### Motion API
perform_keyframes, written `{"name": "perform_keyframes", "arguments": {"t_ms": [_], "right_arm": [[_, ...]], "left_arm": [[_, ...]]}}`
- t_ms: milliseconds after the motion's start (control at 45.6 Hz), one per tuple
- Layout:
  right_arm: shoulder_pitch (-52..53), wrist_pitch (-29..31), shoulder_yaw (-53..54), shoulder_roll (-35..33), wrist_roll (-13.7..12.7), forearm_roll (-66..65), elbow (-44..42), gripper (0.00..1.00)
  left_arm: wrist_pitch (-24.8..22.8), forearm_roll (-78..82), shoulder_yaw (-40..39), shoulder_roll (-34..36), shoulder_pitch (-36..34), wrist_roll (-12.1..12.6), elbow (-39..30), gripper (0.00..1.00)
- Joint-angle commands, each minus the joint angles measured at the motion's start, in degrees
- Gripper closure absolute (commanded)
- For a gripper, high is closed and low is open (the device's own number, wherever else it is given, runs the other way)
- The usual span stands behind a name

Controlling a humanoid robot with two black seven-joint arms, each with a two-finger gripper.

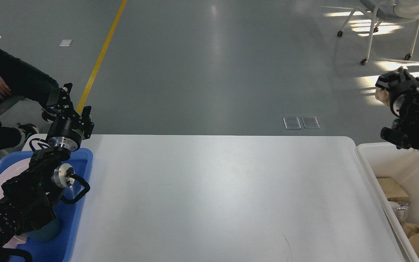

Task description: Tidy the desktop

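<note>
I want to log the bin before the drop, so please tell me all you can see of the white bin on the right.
The bin is a deep off-white box that looks like plastic, open on top, cut off by the view's right edge. It stands right beside the desktop. Inside lie brown cardboard or paper pieces and something clear and crinkled. The right gripper holds crumpled brown paper above its far end.

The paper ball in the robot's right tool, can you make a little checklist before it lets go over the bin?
1. Right tool holds the paper ball: ok, tan paper shows at its tip.
2. Ball is above the bin: cannot tell, one view gives no depth.
3. Bin has room: ok, brown scraps lie low inside.
4. Desktop has nothing left on it: ok.
5. Left tool is out of the way: ok, it is above the blue tray.
</note>
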Motion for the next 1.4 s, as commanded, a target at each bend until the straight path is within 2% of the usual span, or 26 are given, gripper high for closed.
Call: {"name": "perform_keyframes", "arguments": {"t_ms": [0, 66, 110, 197, 285, 329, 724, 812, 943, 1031, 1141, 1250, 1382], "right_arm": [[-5.19, -0.09, 0.87, -3.79, 0.01, 0.09, -0.95, 0.91], [-7.74, -0.09, 1.93, -4.58, 0.01, 0.09, -1.65, 0.89], [-9.58, -0.09, 2.63, -4.85, 0.01, 0.09, -2.44, 0.81], [-13.80, -0.09, 4.03, -5.03, 0.01, 0.61, -4.72, 0.45], [-17.93, 0.00, 5.97, -4.94, 0.01, 2.45, -6.84, 0.23], [-19.34, 0.00, 6.94, -4.94, 0.01, 3.42, -7.19, 0.00], [-20.93, 0.87, 14.49, -4.24, 0.10, 7.73, -7.02, 0.00], [-19.88, 7.10, 17.74, -4.24, 0.10, 8.17, -7.02, 0.00], [-16.80, 26.07, 23.89, -4.94, 0.10, 10.71, -7.02, 0.00], [-15.83, 34.70, 27.50, -4.94, 0.10, 14.58, -6.84, 0.00], [-14.95, 37.26, 29.79, -5.03, 0.10, 18.45, -7.19, 0.00], [-14.60, 36.83, 32.77, -4.76, 0.28, 19.42, -10.08, 0.00], [-14.69, 36.56, 44.01, -4.15, 0.54, 19.42, -13.87, 0.00]], "left_arm": [[0.00, 0.00, 0.00, 0.06, 0.00, 0.00, 0.00, 0.03], [0.00, 0.00, 0.00, -0.02, 0.00, 0.00, 0.00, 0.03], [0.00, 0.00, 0.00, -0.02, 0.00, 0.00, 0.00, 0.03], [0.00, 0.00, 0.00, 0.06, 0.00, 0.00, 0.00, 0.03], [0.00, 0.00, 0.00, -0.02, 0.00, 0.00, 0.00, 0.03], [0.00, 0.00, 0.00, 0.06, 0.00, 0.00, 0.00, 0.03], [0.00, 0.00, 0.00, -0.02, 0.00, 0.00, 0.00, 0.03], [0.00, 0.00, 0.00, 0.07, 0.00, 0.00, 0.00, 0.03], [0.00, 0.00, 0.00, -0.02, 0.00, 0.00, 0.00, 0.03], [0.00, 0.00, 0.00, 0.06, 0.00, 0.00, 0.00, 0.03], [0.00, 0.00, 0.00, 0.07, 0.00, 0.00, 0.00, 0.03], [0.00, 0.00, 0.00, -0.02, 0.00, 0.00, 0.00, 0.03], [0.00, 0.00, 0.00, -0.02, 0.00, 0.00, 0.00, 0.03]]}}
